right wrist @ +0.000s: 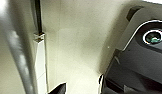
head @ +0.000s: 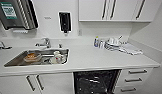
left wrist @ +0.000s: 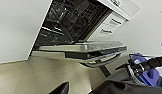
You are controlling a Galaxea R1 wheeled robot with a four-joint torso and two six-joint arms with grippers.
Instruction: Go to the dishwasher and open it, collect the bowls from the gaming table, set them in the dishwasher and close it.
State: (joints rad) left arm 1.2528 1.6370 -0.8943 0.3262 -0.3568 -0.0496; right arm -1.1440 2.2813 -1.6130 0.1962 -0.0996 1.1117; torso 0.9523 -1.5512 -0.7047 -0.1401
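Head view: dishwasher (head: 95, 82) cavity open under desk (head: 97, 58), sink (head: 37, 58) holding dishes. Left wrist view: door lowered, bar handle (left wrist: 102, 61) visible. Gripper states: cannot tell.

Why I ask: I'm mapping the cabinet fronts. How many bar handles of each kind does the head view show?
Upper cupboard handles: 3
Lower cupboard door handles: 2
Drawer handles: 3
Total: 8
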